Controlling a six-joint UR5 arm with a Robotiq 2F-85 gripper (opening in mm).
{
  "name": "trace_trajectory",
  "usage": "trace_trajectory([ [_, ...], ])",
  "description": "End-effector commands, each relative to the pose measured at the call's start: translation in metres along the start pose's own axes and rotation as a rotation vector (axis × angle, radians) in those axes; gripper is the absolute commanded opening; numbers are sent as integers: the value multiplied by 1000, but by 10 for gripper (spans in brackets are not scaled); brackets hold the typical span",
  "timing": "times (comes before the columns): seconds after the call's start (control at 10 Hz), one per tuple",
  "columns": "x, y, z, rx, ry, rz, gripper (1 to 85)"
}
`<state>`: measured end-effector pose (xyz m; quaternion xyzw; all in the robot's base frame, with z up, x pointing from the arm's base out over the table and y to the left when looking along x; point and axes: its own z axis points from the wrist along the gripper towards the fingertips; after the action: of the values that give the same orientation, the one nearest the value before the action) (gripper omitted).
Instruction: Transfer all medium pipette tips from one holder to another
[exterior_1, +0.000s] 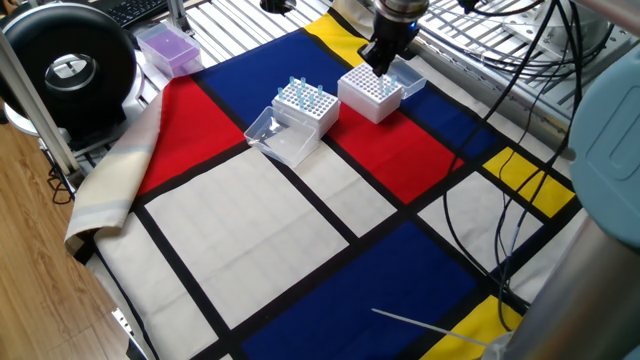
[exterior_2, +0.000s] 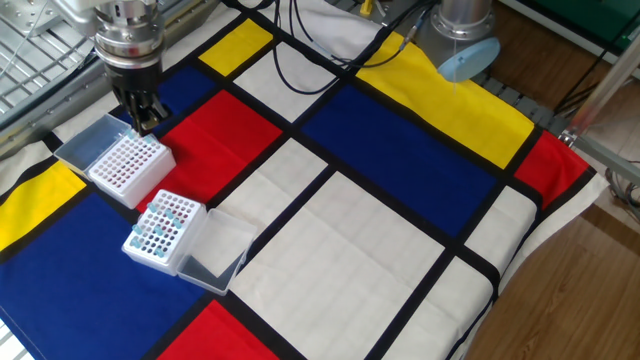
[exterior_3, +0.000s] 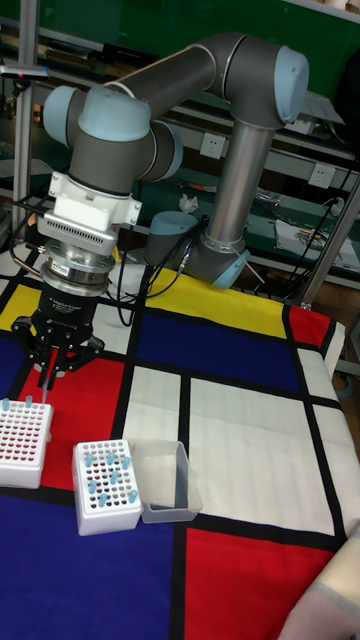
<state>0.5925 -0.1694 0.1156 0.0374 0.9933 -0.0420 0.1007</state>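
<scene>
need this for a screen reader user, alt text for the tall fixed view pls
A UR5 arm's gripper hangs just above the corner of a white perforated tip box at the left edge. Nearby, a second white box holds pale-blue pipette tips, its clear lid open, on a red, blue, yellow and white checked cloth.

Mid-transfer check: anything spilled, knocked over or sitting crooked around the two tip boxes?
Nothing stands out. Both white boxes sit upright on the cloth, the blue tips stand in their holes, and none lie loose. The gripper hovers over the far box.
</scene>
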Motion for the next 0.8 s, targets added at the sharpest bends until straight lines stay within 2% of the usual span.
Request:
trace_trajectory([
  [0.0, -4, 2, 3, -9, -13, 10, 17],
  [0.4, -6, 3, 8, -16, -26, 14, 17],
  [0.6, -7, 4, 13, -31, -39, 8, 17],
  [0.7, -4, 7, 14, -45, -30, 0, 17],
])
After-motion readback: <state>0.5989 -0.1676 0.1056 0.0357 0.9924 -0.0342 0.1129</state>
